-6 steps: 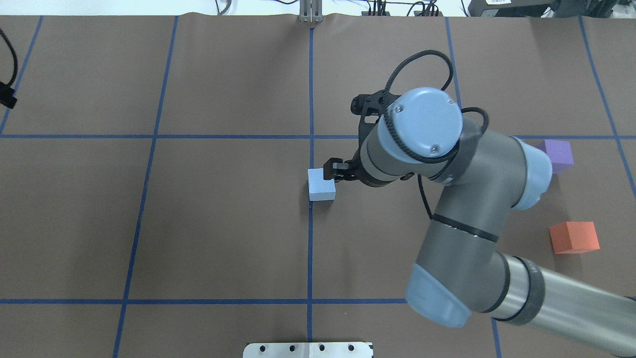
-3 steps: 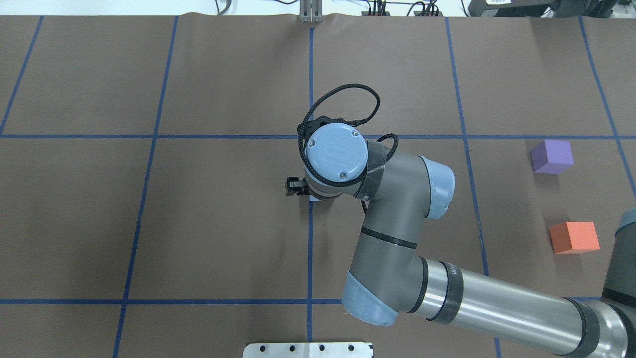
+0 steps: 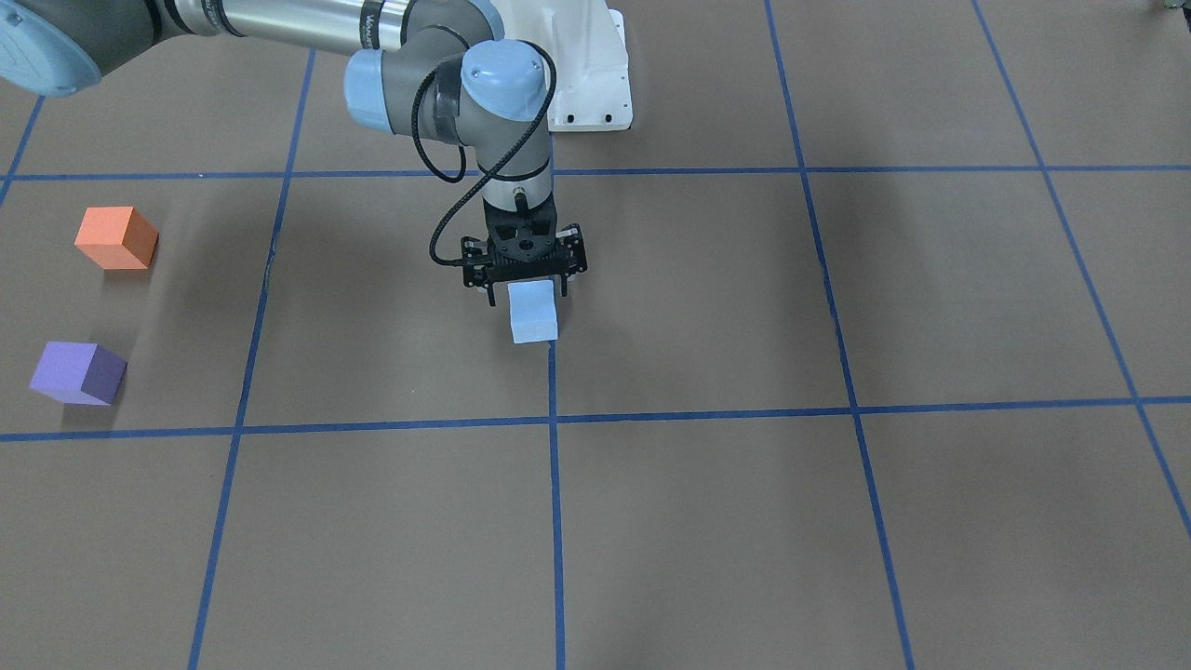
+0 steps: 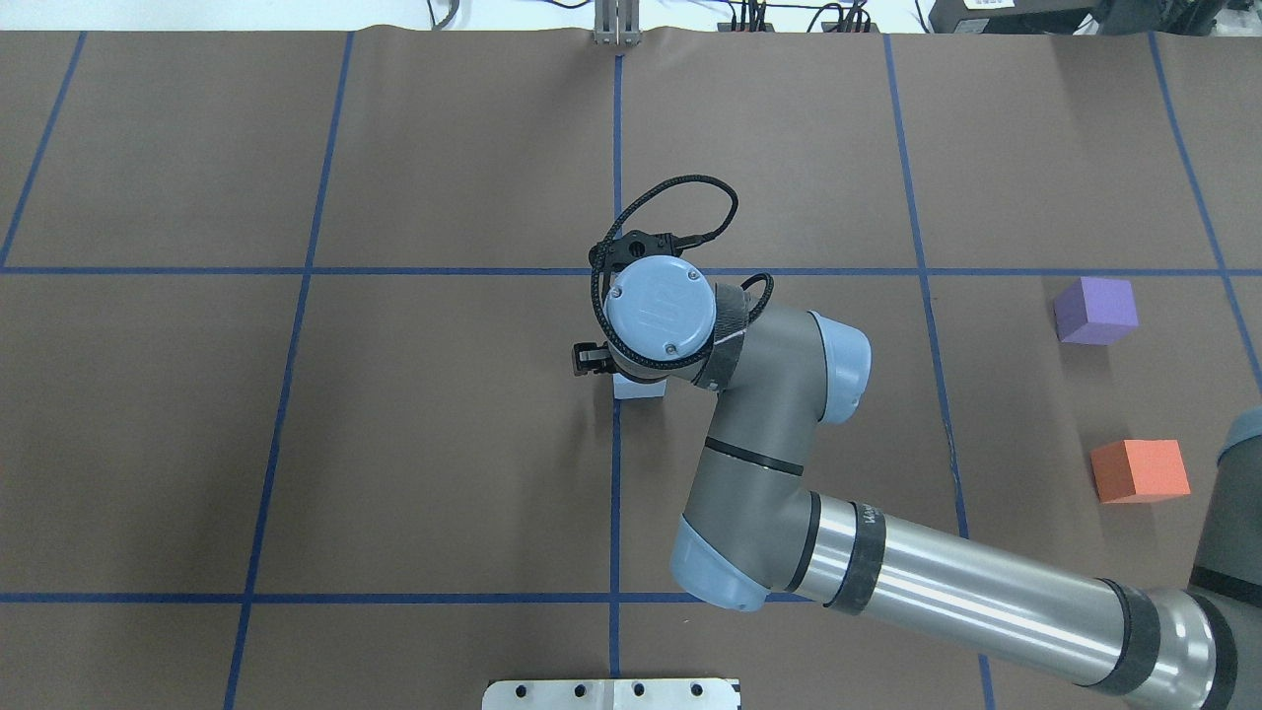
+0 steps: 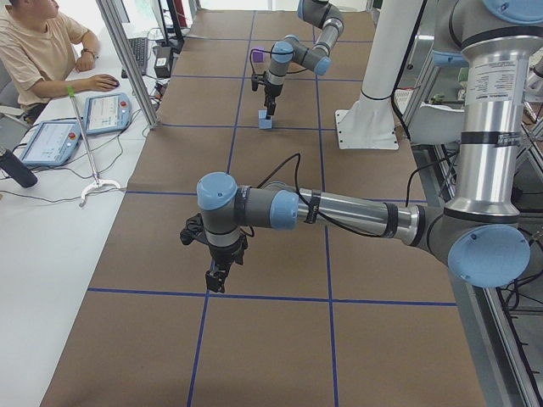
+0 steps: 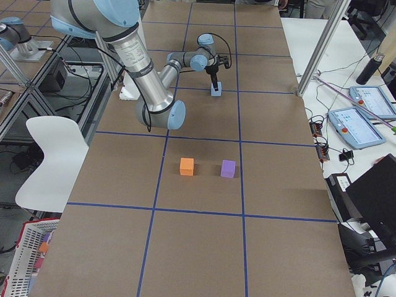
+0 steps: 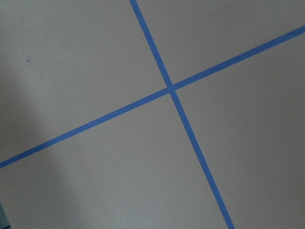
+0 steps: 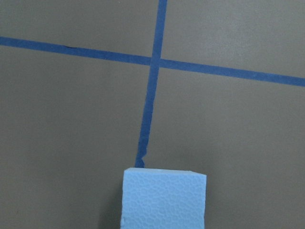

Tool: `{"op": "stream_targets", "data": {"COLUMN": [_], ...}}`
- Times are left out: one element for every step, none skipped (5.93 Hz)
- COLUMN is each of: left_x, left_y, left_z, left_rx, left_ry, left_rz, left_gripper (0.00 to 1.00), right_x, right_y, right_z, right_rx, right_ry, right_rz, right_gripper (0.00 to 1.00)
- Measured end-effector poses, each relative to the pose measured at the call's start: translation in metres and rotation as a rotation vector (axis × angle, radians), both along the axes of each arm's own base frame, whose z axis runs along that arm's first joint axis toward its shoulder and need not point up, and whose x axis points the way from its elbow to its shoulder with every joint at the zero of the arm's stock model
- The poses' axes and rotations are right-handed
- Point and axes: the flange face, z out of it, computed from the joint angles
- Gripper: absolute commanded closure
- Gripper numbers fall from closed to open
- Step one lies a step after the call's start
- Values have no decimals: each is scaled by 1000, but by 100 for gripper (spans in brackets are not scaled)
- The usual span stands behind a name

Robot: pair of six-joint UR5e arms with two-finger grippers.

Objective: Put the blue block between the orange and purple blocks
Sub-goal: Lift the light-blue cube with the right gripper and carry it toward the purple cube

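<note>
Exterior front-facing: right gripper point(image 3: 527, 292) straddles the blue block point(image 3: 534, 318), jaws apart (orange block point(image 3: 115, 238), purple block point(image 3: 77, 373) well away)

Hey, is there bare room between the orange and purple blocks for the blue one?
Yes. The strip of table between the purple block and the orange block lies bare. It is crowded only mid-table, where the right gripper stands over the blue block.
</note>
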Motion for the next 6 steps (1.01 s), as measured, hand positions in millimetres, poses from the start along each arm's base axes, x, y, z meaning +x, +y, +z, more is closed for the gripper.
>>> {"op": "stream_targets", "data": {"left_x": [0,0,0,0,-1,-1], "left_y": [1,1,1,4,12,19], "left_z": [0,-1,0,4,12,18], "left_rx": [1,1,1,-7,-21,-31], "left_ry": [0,0,0,0,0,3], "left_rz": [0,0,0,-1,-1,0], "left_gripper": [0,0,0,0,0,0], "right_x": [-6,-10,-11,-7,10,54], "right_y": [-5,-7,-7,-10,-20,-36], "right_z": [3,1,-3,-4,-9,-10], "right_rx": [-1,-11,-23,-32,-47,-85], "right_ry": [-1,-3,-10,-5,5,14], "right_rz": [4,12,20,28,39,50], "right_gripper": [84,100,100,100,100,100]}}
